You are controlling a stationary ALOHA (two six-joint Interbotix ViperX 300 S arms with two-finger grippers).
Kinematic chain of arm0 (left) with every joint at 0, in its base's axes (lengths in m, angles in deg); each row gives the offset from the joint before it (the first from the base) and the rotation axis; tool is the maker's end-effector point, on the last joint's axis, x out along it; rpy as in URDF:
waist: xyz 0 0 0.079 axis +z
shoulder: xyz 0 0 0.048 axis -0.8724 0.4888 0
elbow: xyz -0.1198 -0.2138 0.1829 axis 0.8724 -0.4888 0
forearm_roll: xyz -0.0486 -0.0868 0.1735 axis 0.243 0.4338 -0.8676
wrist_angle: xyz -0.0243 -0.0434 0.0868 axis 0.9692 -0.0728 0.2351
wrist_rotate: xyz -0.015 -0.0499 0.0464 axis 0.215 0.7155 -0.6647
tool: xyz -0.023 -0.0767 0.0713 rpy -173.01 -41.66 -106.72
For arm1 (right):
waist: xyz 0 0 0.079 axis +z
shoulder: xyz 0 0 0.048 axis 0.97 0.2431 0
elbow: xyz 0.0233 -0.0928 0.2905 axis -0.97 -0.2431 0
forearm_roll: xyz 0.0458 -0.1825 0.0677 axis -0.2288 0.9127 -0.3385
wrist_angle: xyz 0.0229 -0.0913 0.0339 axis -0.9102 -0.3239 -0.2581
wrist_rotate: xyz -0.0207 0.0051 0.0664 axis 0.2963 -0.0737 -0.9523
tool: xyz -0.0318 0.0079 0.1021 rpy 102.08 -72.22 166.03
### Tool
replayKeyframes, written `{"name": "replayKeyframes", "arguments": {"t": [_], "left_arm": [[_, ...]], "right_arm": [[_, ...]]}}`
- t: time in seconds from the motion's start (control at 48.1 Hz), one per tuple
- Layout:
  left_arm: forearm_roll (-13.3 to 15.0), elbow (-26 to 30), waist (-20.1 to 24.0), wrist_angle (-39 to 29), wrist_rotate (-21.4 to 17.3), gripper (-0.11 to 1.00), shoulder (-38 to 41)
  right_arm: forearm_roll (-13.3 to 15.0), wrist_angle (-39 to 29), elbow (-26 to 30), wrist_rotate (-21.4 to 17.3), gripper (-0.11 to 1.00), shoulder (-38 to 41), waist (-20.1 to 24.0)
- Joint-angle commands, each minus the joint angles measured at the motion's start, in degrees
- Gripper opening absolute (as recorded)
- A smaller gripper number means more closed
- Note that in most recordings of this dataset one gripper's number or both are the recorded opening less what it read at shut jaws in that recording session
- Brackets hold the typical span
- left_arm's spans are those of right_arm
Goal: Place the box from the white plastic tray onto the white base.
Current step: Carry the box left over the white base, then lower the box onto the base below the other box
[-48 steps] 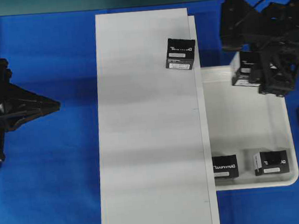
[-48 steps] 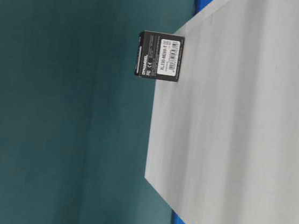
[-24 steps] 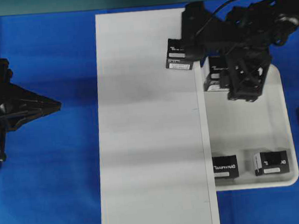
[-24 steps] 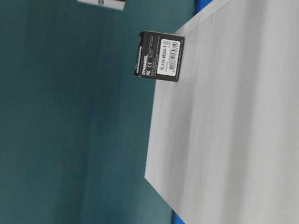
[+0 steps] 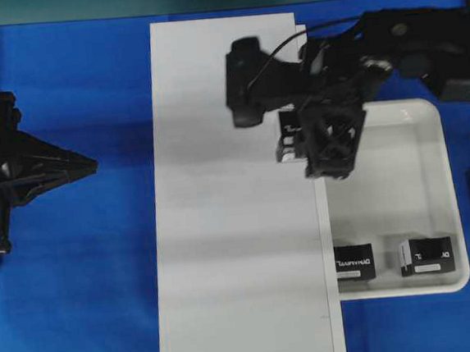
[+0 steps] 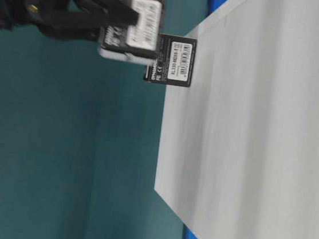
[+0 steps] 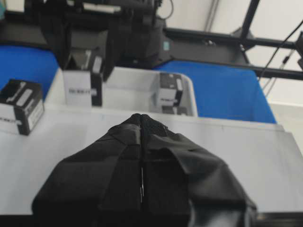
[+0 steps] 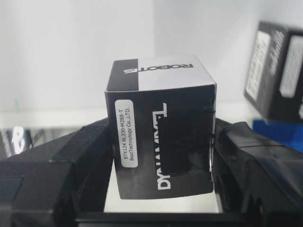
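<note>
- My right gripper (image 8: 163,156) holds the box (image 8: 163,137) clamped between both pads, lifted clear of the surface. Seen from overhead it hangs over the right edge of the white base (image 5: 223,226), right at the seam with the white plastic tray (image 5: 402,202).
- Another box (image 6: 175,60) already stands on the base, just beyond the carried one toward 12 o'clock. If I lower here without shifting toward 6 o'clock, I risk knocking it.
- Releasing this close to the edge could leave the box straddling base and tray rim, so it tips.
- Two more boxes (image 5: 355,262) sit at the tray's 6 o'clock end, well apart from my path.
- My left gripper (image 7: 141,124) rests pressed closed at 9 o'clock, away from everything.
</note>
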State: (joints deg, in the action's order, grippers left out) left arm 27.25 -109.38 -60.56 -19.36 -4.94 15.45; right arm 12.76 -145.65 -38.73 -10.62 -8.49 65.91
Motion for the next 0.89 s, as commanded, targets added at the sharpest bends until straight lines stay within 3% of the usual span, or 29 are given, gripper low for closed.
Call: {"name": "replayKeyframes", "arguments": {"t": [0.0, 0.874], "left_arm": [[-0.09, 1.67, 0.00, 0.26, 0.09, -0.07, 0.26], [-0.09, 1.67, -0.44, 0.26, 0.09, -0.07, 0.26]], "right_arm": [[-0.26, 1.58, 0.26, 0.18, 0.60, 2.02, 0.79], [0.18, 5.80, -2.29, 0.70, 0.60, 5.80, -0.09]]}}
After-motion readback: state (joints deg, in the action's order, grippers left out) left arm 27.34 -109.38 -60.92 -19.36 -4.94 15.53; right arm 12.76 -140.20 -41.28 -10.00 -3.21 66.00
